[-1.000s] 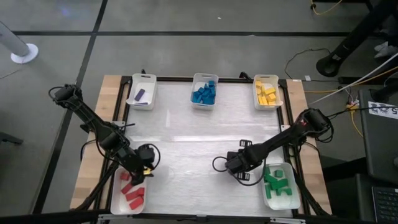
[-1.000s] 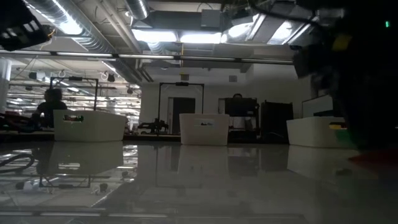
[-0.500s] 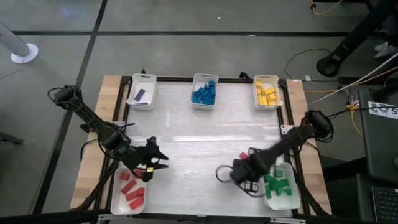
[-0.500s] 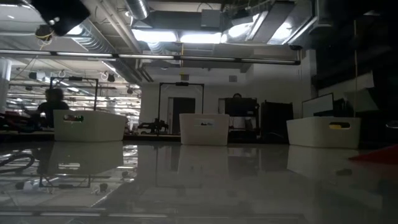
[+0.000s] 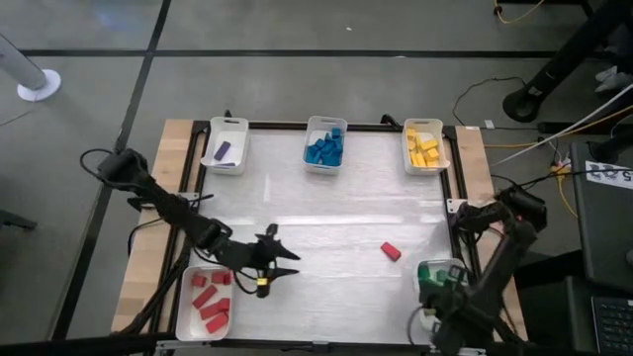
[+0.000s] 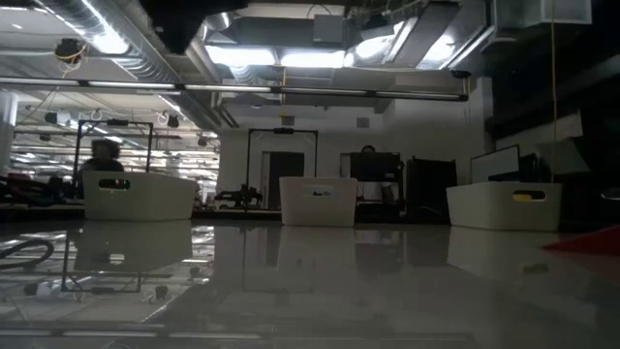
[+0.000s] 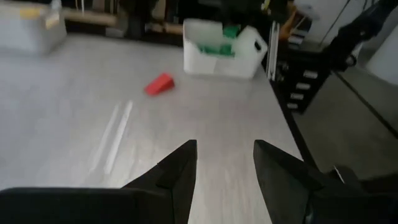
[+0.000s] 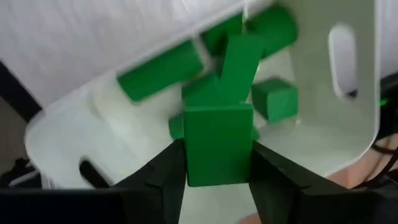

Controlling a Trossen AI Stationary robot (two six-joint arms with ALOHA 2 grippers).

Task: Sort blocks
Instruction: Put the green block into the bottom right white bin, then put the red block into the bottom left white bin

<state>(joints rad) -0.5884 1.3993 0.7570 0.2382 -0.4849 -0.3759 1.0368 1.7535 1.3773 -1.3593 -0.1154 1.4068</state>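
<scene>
The right gripper [image 8: 217, 165] is over the green tray [image 5: 440, 272] at the near right corner of the table, and its two fingers are clamped on a flat green block [image 8: 217, 144], one finger on each side. In the right wrist view that block sits square between the fingers with its broad face toward the camera, and its long axis runs straight out along the fingers. Below it in the tray is a jumble of more green blocks [image 8: 245, 59], bars lying at all sorts of angles, some crossing each other. The left gripper [image 5: 280, 263] is out over the bare middle-left of the table, just beside the red tray [image 5: 188, 297], fingers apart and nothing between them. It points toward the right side of the table, where a lone red block [image 5: 392, 251] lies on the surface. From above, the red block's long axis runs diagonally, and it sits well apart from both grippers, between the left gripper and the green tray. The red tray holds several red blocks [image 5: 208, 302]. Along the far edge there's a tray with two purple blocks [image 5: 223, 151], a tray of blue blocks [image 5: 324, 150] and a tray of yellow blocks [image 5: 424, 150].
</scene>
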